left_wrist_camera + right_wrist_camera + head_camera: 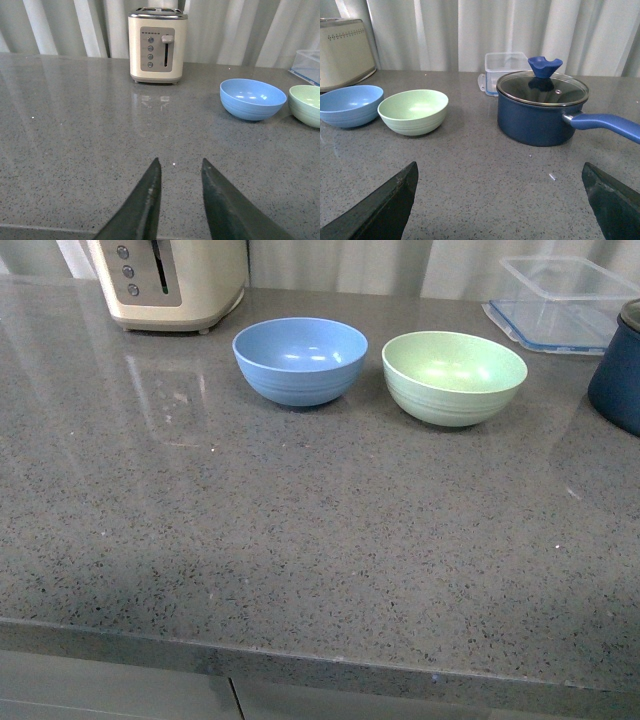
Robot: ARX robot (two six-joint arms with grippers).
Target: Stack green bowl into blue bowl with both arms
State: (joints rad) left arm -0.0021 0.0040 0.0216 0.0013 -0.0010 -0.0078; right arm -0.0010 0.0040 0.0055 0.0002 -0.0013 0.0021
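The blue bowl and the green bowl stand upright and empty, side by side with a small gap, at the back of the grey counter, blue to the left. Neither arm shows in the front view. In the left wrist view my left gripper is partly open and empty, low over bare counter, with the blue bowl and green bowl well ahead. In the right wrist view my right gripper is open wide and empty, with the green bowl and blue bowl ahead.
A cream toaster stands at the back left. A clear plastic container and a dark navy pot with a glass lid and blue handle stand at the back right. The counter's front edge runs near me.
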